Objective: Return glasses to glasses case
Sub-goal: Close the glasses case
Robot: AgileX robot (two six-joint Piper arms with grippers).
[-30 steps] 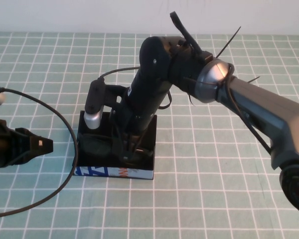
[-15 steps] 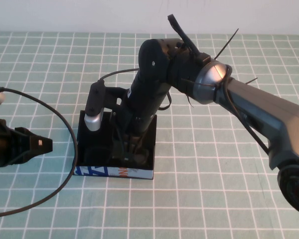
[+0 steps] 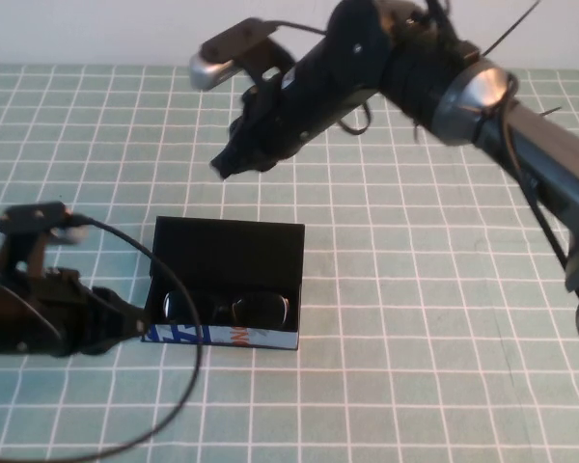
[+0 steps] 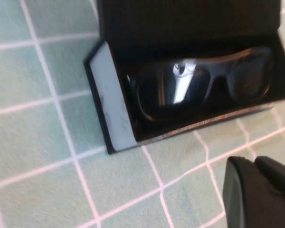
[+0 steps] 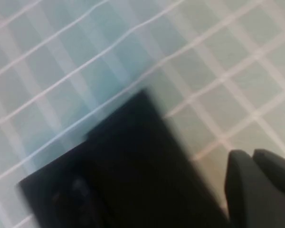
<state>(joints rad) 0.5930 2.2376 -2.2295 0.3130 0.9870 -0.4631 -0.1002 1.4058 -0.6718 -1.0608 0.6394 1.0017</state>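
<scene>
My right gripper (image 3: 224, 165) has lifted off the glasses case (image 3: 227, 280), jaws together, leaving the glasses (image 3: 227, 309) lying inside, while my left gripper (image 3: 135, 326), also closed, has moved near its left end.

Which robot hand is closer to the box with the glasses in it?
The left gripper, low beside the glasses case at its left end. The right gripper hangs high above the table behind the case, well away.
</scene>
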